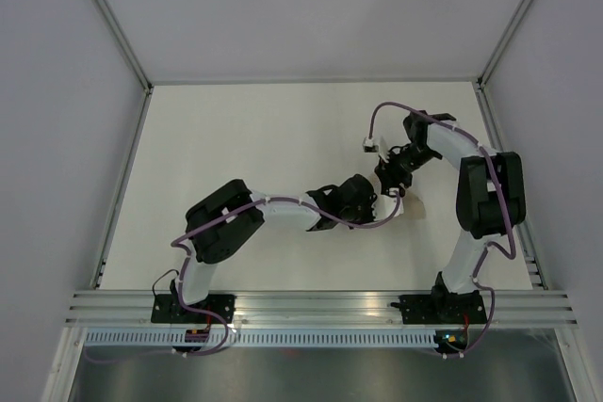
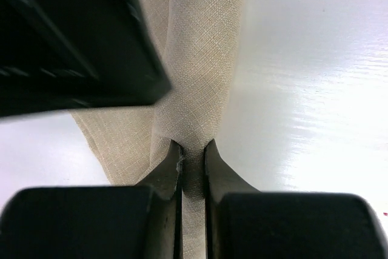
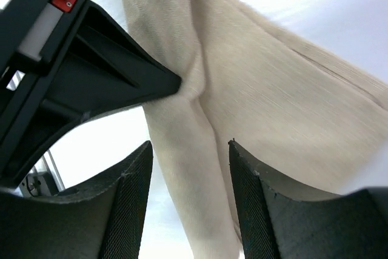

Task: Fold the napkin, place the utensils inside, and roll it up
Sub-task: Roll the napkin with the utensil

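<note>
Left wrist: woven beige napkin (image 2: 203,71), gathered folds; left gripper (image 2: 194,148) pinching it.

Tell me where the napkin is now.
In the left wrist view, the napkin is bunched, pinched in the left claw; the open right claw is above it, right of the table centre.

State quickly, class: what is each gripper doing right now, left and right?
Left gripper: closed, pinching the napkin.
Right gripper: open, moving above the napkin.
</note>
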